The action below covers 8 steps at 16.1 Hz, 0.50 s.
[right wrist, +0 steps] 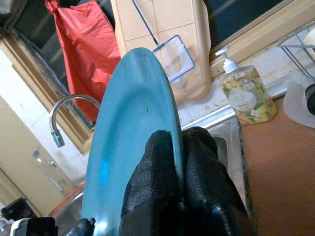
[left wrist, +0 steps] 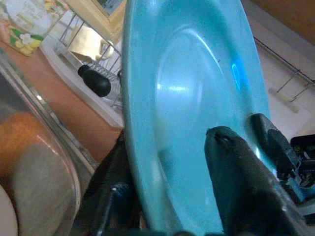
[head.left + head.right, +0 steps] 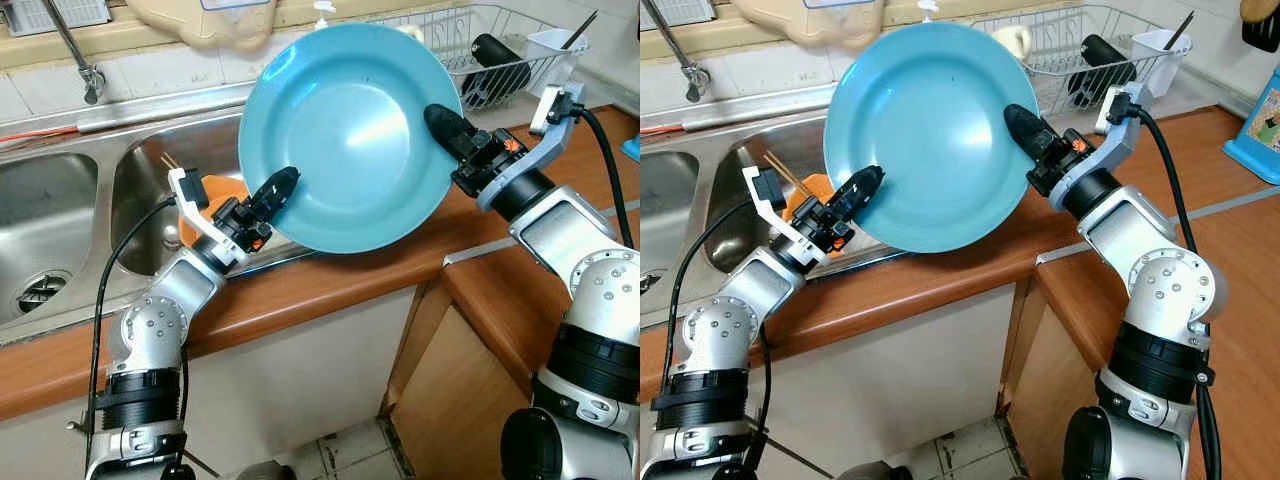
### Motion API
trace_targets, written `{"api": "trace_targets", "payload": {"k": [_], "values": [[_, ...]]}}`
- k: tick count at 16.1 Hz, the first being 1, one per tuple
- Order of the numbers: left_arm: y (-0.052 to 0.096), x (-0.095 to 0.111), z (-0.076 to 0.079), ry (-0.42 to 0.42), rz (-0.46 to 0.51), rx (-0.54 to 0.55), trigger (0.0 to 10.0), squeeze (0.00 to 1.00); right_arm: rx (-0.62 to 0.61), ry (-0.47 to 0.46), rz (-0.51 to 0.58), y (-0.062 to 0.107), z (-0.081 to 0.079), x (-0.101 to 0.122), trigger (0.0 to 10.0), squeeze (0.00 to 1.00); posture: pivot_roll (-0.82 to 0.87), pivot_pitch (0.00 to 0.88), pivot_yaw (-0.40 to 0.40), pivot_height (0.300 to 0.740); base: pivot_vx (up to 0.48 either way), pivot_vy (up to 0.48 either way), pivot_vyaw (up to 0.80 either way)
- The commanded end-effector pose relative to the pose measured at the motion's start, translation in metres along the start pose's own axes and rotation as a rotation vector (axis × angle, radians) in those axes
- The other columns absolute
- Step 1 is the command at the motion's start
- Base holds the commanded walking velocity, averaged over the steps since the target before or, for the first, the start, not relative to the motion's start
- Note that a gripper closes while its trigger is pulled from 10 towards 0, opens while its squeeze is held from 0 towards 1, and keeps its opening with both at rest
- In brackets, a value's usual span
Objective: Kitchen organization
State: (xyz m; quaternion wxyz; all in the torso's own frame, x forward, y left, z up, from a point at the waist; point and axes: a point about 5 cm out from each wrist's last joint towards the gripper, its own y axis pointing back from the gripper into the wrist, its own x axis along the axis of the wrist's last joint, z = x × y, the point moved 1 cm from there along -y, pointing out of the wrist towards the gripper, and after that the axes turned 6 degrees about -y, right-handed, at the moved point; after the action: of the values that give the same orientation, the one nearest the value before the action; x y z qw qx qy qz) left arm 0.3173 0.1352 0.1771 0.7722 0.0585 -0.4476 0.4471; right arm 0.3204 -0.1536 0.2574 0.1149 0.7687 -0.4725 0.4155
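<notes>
A large light-blue plate is held tilted up above the counter and the sink's right edge, its face toward me. My left gripper is open around its lower left rim; my right gripper is shut on its right rim. In the left wrist view the blue plate runs between that gripper's black fingers. In the right wrist view the plate's edge is pinched between the right gripper's black fingers.
A double steel sink lies at left, with an orange item in its right basin. A wire dish rack with a black bottle stands behind the plate. A soap bottle sits by the wall. The wooden counter turns a corner at right.
</notes>
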Motion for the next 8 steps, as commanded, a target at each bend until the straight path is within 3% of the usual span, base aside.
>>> {"api": "trace_targets", "payload": {"k": [1,8], "values": [[-0.0006,0.0044,0.0069,-0.009,0.014,-0.043,0.0,0.00,0.027,0.008,0.011,-0.0003,-0.0062,0.0025,0.0,0.00,-0.12,0.000,0.073,0.740,0.000,0.000,0.00],[0.0034,0.0079,0.0082,0.021,0.041,-0.052,0.0,0.00,0.031,0.004,-0.001,-0.0017,-0.0067,0.0010,0.0,0.00,-0.12,0.000,0.064,0.740,0.000,0.000,0.00]]}}
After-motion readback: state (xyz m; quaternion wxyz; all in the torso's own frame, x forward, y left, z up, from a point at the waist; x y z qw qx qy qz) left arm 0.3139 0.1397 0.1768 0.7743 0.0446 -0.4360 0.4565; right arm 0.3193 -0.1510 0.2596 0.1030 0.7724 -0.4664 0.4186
